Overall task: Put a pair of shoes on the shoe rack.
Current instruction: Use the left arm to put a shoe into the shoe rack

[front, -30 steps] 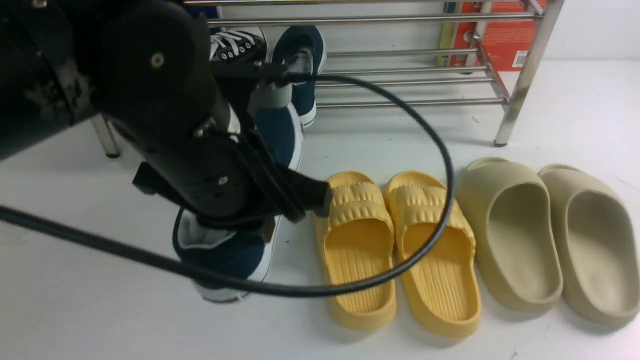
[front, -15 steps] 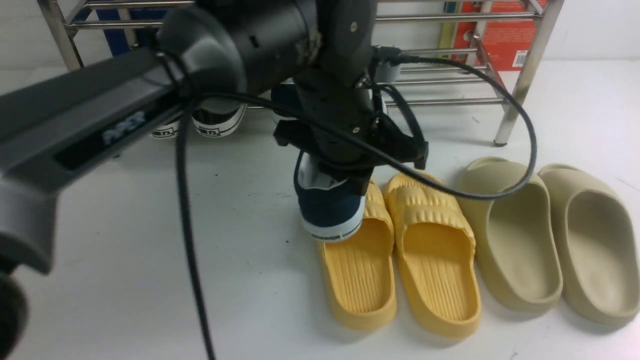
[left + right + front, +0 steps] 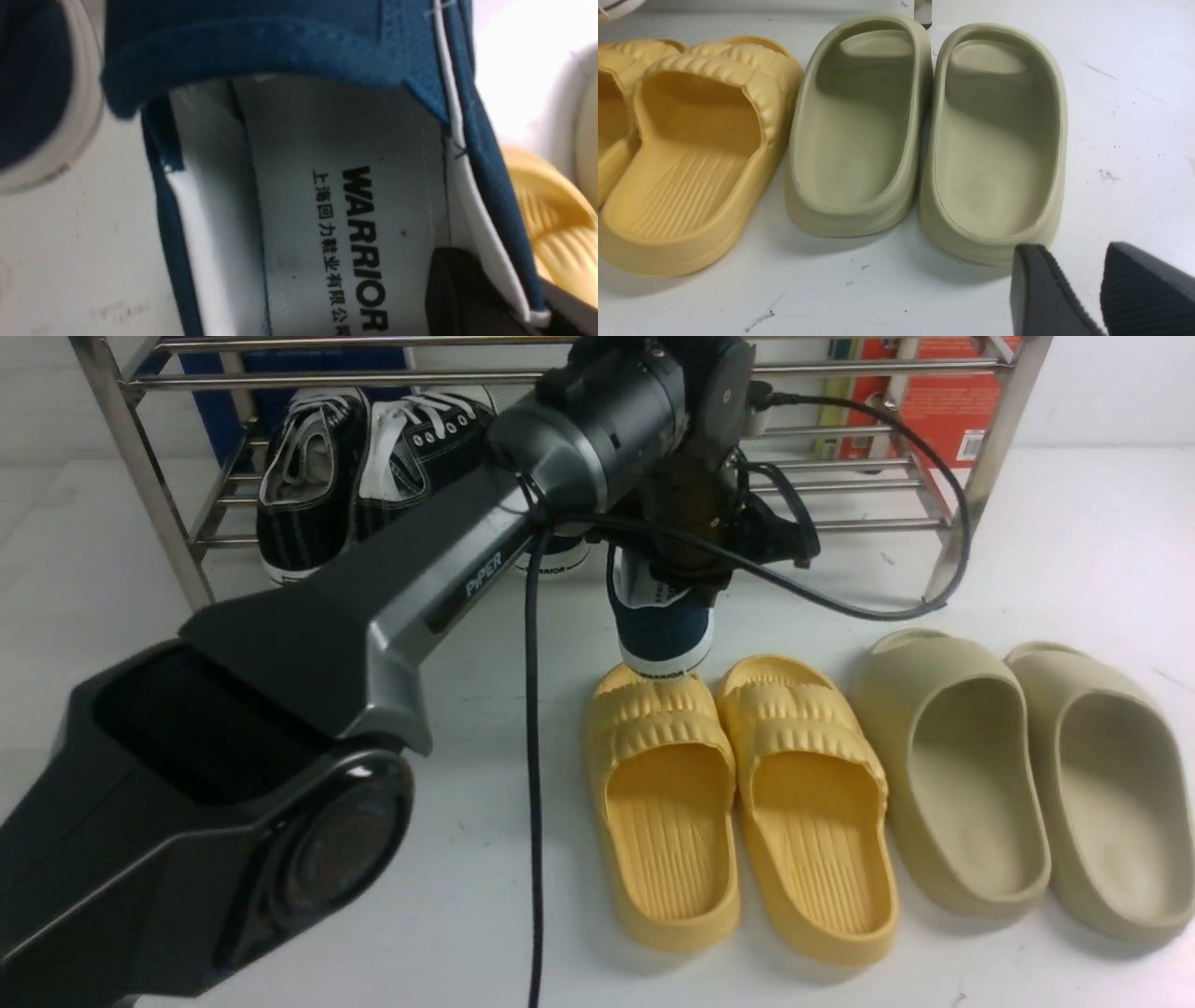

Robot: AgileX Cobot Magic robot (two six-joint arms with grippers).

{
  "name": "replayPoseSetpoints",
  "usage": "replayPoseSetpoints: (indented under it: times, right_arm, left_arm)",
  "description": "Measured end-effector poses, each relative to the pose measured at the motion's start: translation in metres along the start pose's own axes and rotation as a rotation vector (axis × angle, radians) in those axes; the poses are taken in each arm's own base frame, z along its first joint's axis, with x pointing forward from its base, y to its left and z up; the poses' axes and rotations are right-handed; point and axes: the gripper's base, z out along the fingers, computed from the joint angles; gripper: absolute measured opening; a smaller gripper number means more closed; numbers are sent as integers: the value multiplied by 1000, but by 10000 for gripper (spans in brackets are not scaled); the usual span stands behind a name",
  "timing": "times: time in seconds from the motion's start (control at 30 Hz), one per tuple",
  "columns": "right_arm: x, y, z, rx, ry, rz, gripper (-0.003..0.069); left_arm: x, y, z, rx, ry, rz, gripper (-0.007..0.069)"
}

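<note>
- Nearest, in front of the shoe rack (image 3: 990, 457), the right gripper (image 3: 1073, 261) has its fingertips apart.
- Farther in, before the rack, lie the yellow slippers (image 3: 812, 840), side by side, ribbed insoles showing.
- Right of them, before the rack's right end, sit the beige clogs (image 3: 980, 793), their smooth insoles visible through the wide openings.
- Just in front of the rack, one navy sneaker (image 3: 663, 630) hangs near the yellow slippers' toes. The left gripper (image 3: 714, 588) is clamped on its side wall, a dark finger inside the shoe beside the "WARRIOR" insole.
- At the rack's lower shelf, the other navy sneaker (image 3: 557, 558) shows its white heel beneath the arm.
- The lower shelf's left part holds the black lace-up sneakers (image 3: 313, 485).
- Behind the rack's right end stands a red box (image 3: 952, 415).
</note>
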Motion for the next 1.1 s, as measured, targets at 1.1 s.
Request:
replayPoseSetpoints:
  times: [1.1]
  right_arm:
    - [0, 0, 0, 0, 0, 0, 239]
  left_arm:
    - [-25, 13, 34, -20, -263, 49, 6]
